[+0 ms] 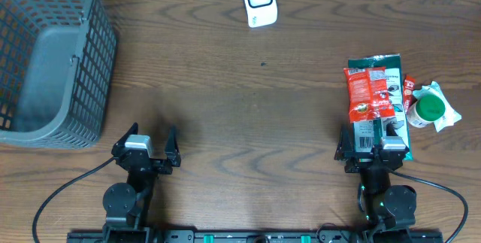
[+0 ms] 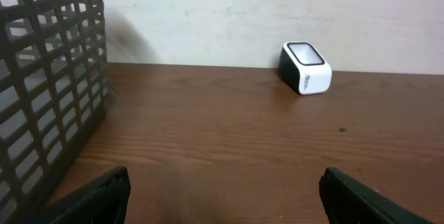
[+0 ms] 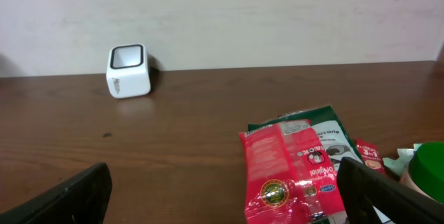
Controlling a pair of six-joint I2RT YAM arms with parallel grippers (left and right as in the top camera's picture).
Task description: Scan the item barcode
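A white barcode scanner [image 1: 259, 1] stands at the table's far edge, its dark window showing in the left wrist view [image 2: 305, 68] and the right wrist view [image 3: 129, 71]. A red snack packet [image 1: 370, 92] lies on a green and white packet [image 1: 389, 64] at the right. My right gripper [image 1: 373, 134] is open at the near end of the red packet [image 3: 291, 172], which lies ahead of and below its empty fingers. My left gripper [image 1: 154, 132] is open over bare wood [image 2: 223, 174], holding nothing.
A grey mesh basket [image 1: 52, 62] fills the far left corner and stands close on the left in the left wrist view [image 2: 48, 78]. A green-capped item [image 1: 430, 107] and a small red sachet [image 1: 409, 91] lie right of the packets.
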